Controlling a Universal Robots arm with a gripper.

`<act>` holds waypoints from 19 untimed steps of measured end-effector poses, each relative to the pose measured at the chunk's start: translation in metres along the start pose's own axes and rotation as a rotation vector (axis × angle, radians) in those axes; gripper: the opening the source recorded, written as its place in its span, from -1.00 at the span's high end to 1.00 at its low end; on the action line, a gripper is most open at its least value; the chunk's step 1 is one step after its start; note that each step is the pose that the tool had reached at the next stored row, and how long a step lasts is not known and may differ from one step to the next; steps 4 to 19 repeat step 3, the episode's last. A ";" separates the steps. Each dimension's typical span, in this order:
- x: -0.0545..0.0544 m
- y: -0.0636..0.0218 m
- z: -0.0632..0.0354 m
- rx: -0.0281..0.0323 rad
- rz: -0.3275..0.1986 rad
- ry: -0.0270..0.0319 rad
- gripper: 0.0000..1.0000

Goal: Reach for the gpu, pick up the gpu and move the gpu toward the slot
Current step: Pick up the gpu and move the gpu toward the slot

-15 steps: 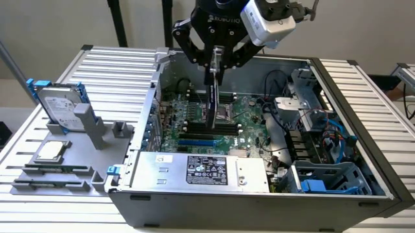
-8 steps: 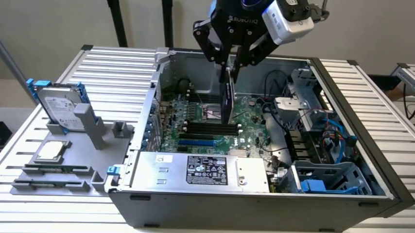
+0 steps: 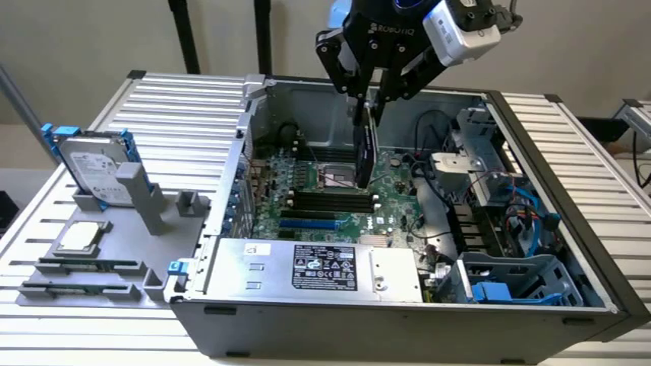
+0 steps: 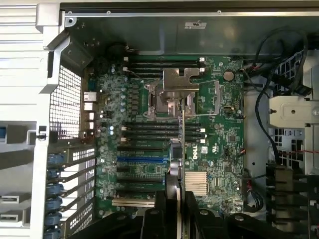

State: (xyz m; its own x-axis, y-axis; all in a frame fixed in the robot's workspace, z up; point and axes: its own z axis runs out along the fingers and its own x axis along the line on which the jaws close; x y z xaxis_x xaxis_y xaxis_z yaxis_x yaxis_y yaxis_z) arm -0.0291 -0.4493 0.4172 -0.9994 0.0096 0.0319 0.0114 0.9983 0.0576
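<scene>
The black end effector (image 3: 368, 95) grips the thin dark circuit-board gpu (image 3: 364, 152) edge-down over the open grey computer case (image 3: 305, 305), apparently so its lower edge faces the motherboard slots.

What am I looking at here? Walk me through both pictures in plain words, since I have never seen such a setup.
This is a robot arm working on an open computer case that lies on a slatted metal table. The exterior view looks from off the arm; the wrist view looks down from a camera on the arm.

The end effector holds the gpu, a thin card seen edge-on, hanging above the green motherboard. In the wrist view the card is the thin line running up from the fingers.

On the exterior view's left, a grey holder carries a hard drive with blue rails and a small processor chip.
</scene>
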 end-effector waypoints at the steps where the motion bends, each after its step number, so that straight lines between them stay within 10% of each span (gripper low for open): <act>1: 0.000 0.0000 0.0000 0.0001 0.000 0.0001 0.47; 19: 0.000 0.0000 0.0000 0.0001 0.000 0.0002 0.47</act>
